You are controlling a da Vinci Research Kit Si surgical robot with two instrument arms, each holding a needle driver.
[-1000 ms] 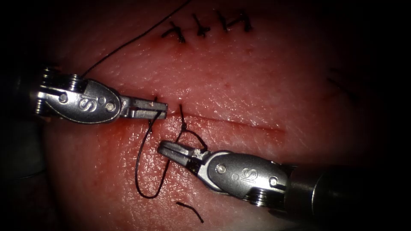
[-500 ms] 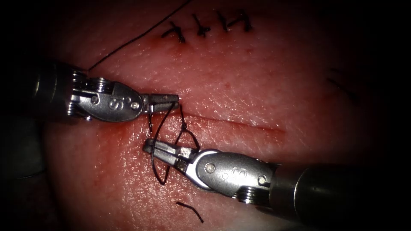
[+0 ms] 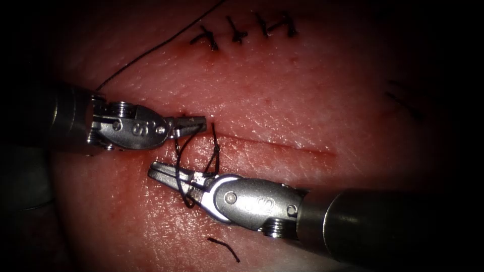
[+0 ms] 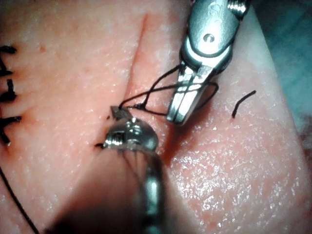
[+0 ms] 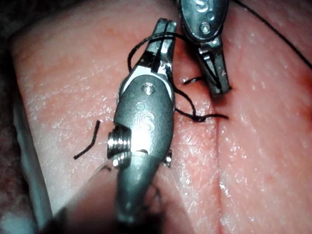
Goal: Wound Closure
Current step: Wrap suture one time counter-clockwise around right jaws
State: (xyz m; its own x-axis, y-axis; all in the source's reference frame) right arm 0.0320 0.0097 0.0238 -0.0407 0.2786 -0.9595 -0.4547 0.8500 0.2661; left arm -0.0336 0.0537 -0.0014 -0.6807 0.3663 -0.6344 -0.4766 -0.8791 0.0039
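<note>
Steel of the left tool (image 3: 194, 124) lies at the left end of the cut (image 3: 272, 145), its jaws pressed together on the dark thread (image 3: 177, 166) just where the strand leaves them. From that grip the thread drops in a curve toward the right tool (image 3: 164, 175), which lies below the cut on the tissue (image 3: 312, 95), tips pointing left. The strand wraps over this tool's jaws in a loop — in the left wrist view it crosses both blades of the right tool (image 4: 181, 108) — and the jaws look slightly parted, with nothing clamped between them. A knot (image 3: 217, 149) sits on the cut just right of the left tool's tip, with a short tail standing up from it. Another length of thread runs from behind the left tool up and away to the upper right. Finished stitches (image 3: 242, 30) line the upper tissue — well apart from both tools. A cut end of thread (image 3: 224, 248) lies loose below the right tool. Where the needle is cannot be told.
</note>
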